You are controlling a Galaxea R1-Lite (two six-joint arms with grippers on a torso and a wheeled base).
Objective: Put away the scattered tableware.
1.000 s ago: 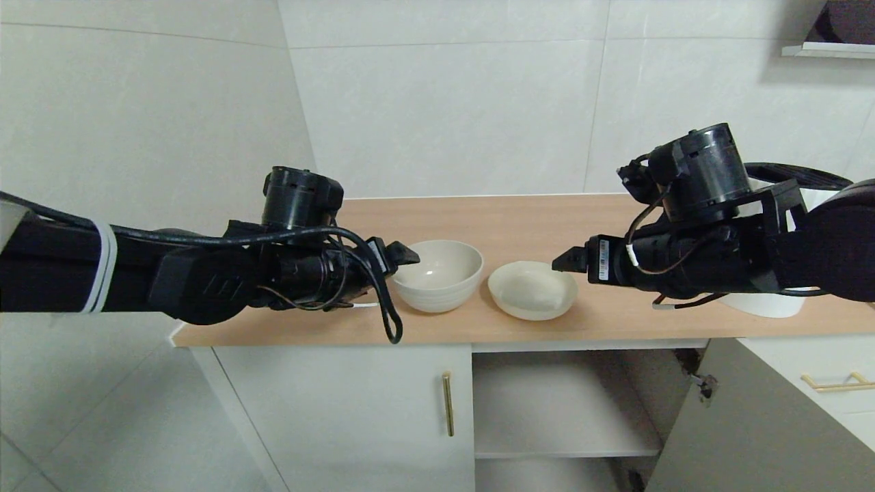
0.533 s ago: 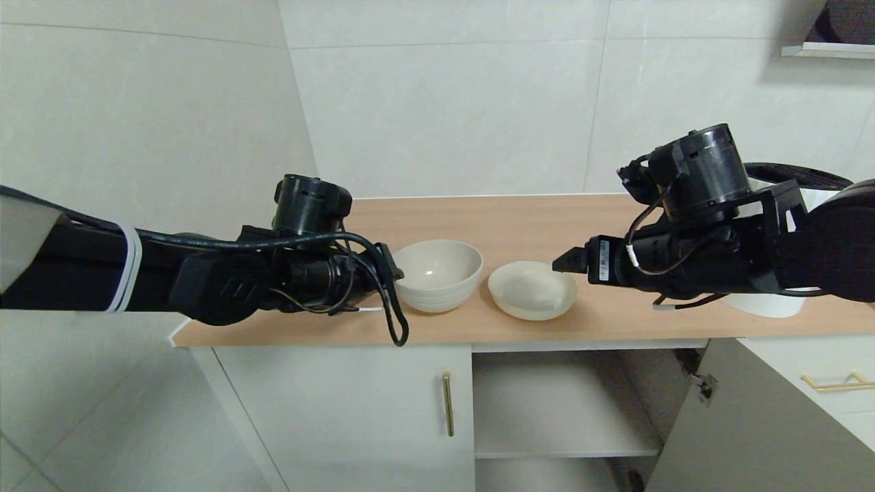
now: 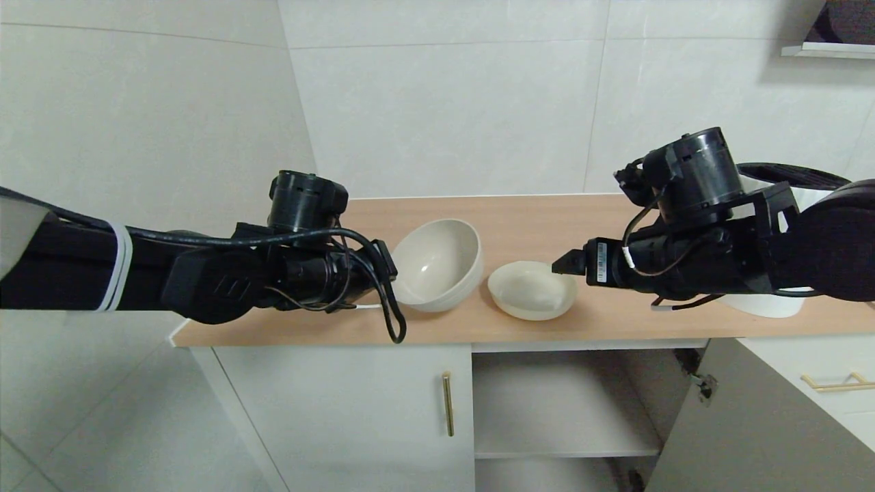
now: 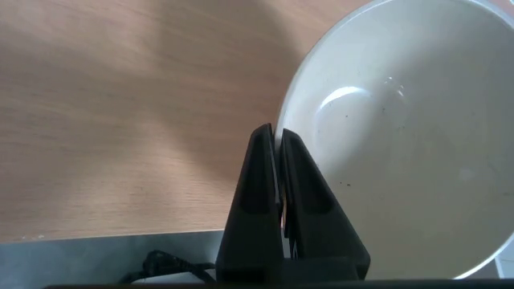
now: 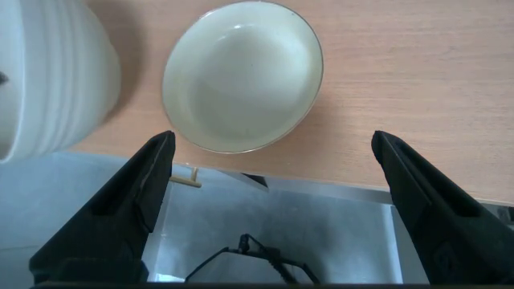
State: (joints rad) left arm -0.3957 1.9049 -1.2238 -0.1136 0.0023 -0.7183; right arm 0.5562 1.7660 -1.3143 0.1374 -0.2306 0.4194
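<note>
Slippage as main hazard. Below the front edge of counter [image 3: 547,219], open cupboard shelf [image 3: 560,410] ready. On counter near that edge, deep bowl [image 3: 437,263] tilted, nipped only at its thin rim by left gripper [image 4: 277,132]: liable to swivel, drop, or strike shallow bowl [image 3: 533,290] just beside. Over counter by shallow bowl, right gripper [image 5: 273,143] spread wide, empty.

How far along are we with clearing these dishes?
Nothing looks stowed: both dishes are on the counter. In hand: the left gripper is shut on the rim of the deep bowl, tilting it. The right gripper is open beside the shallow bowl. Left: both presumably go into the open cabinet.
</note>
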